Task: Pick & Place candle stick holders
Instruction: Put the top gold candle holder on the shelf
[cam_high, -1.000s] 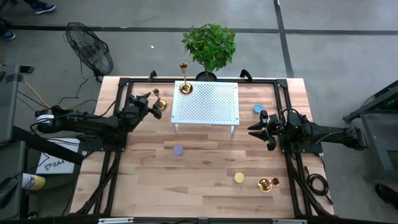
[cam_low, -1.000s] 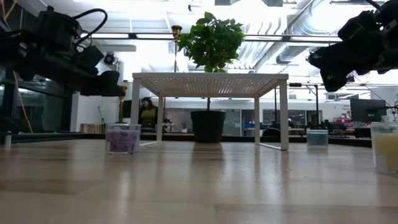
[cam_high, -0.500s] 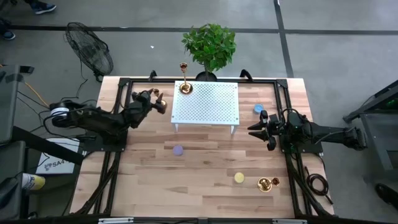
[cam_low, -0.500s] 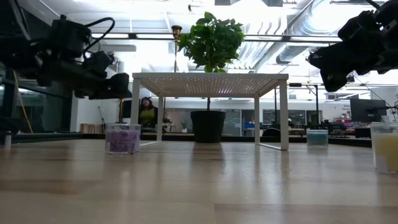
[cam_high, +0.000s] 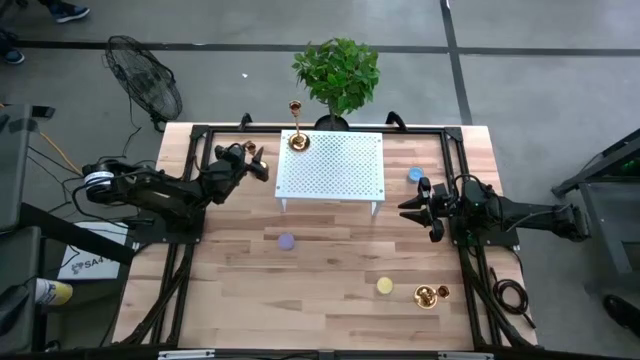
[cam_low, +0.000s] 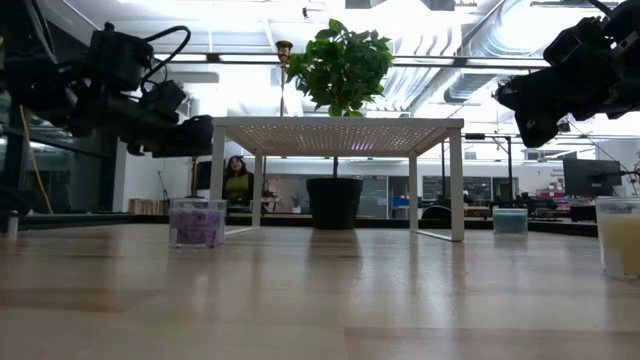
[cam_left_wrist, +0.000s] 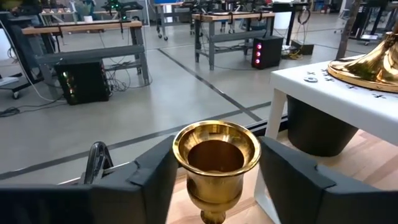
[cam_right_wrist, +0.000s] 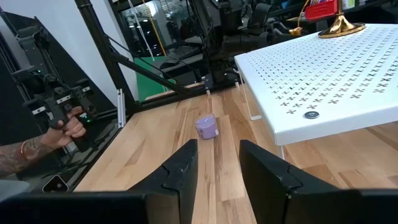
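Wooden counter (cam_high: 330, 270) under bright workshop lights, with a white perforated stand (cam_high: 340, 175) at the back and a leafy plant (cam_high: 337, 70) behind it. Over on the left side, just off the stand's left edge: left hand (cam_high: 256, 163), raised off the counter at about the height of the stand's top. Seen from its wrist, one dark finger (cam_left_wrist: 152, 177) pressed on either side of a brass candle holder (cam_left_wrist: 216, 155), right at the cup, so clamped on it by the look of things. Taken at the cup probably because that wide top gives more to squeeze than the thin stem below. Cup mouth up and level, so upright and centred between the fingers.

Already on the stand's back left corner, a second holder (cam_high: 297, 138), upright; a fair guess that the stand is the drop-off. Down at the front right of the counter, a third holder (cam_high: 428, 294), just beside a yellow candle (cam_high: 385, 286) and well apart from both hands.

Waiting at the right of the stand, held above the counter: right hand (cam_high: 405, 207), fingers apart and gripping nothing, a purple candle (cam_right_wrist: 207, 126) showing beyond the gap.
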